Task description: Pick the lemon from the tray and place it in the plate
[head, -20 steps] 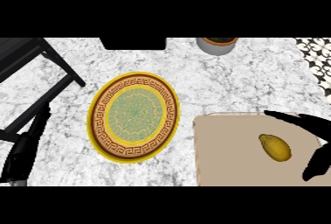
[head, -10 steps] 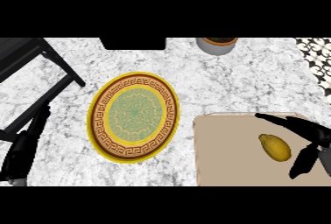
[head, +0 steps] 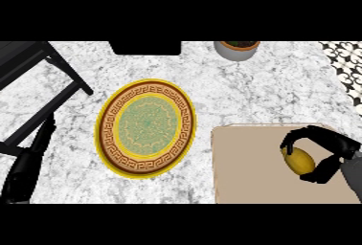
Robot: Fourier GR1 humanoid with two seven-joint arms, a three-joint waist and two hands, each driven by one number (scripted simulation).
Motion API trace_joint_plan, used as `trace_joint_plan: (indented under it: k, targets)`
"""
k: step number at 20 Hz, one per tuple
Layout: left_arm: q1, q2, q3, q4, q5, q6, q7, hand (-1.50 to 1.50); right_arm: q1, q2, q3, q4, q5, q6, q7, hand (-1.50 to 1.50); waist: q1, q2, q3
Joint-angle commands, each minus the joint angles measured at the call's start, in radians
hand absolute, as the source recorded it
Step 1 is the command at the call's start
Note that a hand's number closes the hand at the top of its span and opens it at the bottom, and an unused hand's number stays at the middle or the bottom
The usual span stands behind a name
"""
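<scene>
One lemon (head: 299,161) is seen lying on the beige tray (head: 247,167), toward the tray's right side, at the near right of the counter (head: 212,91). It is bracketed by the right hand (head: 326,152): fingers (head: 295,139) are curled over the far end and left flank of the fruit, w/ the thumb (head: 320,173) set at its near right, so the lemon sits inside the hook of the hand. Whether contact is made on both sides can't be told; the grasp is judged as closing, lift not yet done. The forearm is brought in from the lower right edge, wrist angled left & far, prob. so the hand wraps the fruit across its narrow width.

The plate (head: 146,127), yellow-rimmed w/ a green centre, is placed left of the tray, just beside it but apart, w/ nothing on it. A carry to the left is judged as the next step.

The left hand (head: 32,158) is seen at the near left edge, fingers straight & together, pointing far, resting.

A pot (head: 237,49) is set at the far edge, well apart from the tray.
</scene>
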State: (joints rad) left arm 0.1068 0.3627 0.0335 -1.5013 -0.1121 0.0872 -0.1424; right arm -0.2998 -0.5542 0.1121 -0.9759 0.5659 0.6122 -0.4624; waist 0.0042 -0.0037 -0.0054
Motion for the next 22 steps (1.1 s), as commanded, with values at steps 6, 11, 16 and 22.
trace_joint_plan:
  k: [6, 11, 16, 22]
  targets:
    - [-0.048, -0.023, -0.028, 0.01, -0.023, -0.014, 0.014, 0.0, -0.282, 0.132, 0.0, 0.09, 0.218, -0.313, 0.361, 1.5, 0.039, 0.011, 0.006]
    - [-0.036, -0.02, -0.013, -0.003, -0.023, -0.022, 0.02, 0.0, -0.369, 0.18, -0.007, 0.318, 0.317, -0.515, 0.337, 1.5, 0.034, 0.014, 0.007]
    - [-0.059, 0.018, 0.041, 0.003, 0.019, -0.063, 0.046, 0.0, -0.379, 0.197, -0.06, 0.257, 0.317, -0.695, 0.352, 1.5, 0.013, 0.006, 0.007]
    - [-0.009, -0.006, 0.044, 0.034, -0.013, -0.031, -0.008, 0.0, -0.39, 0.131, -0.125, 0.078, 0.256, -0.742, 0.268, 1.5, -0.009, 0.0, 0.005]
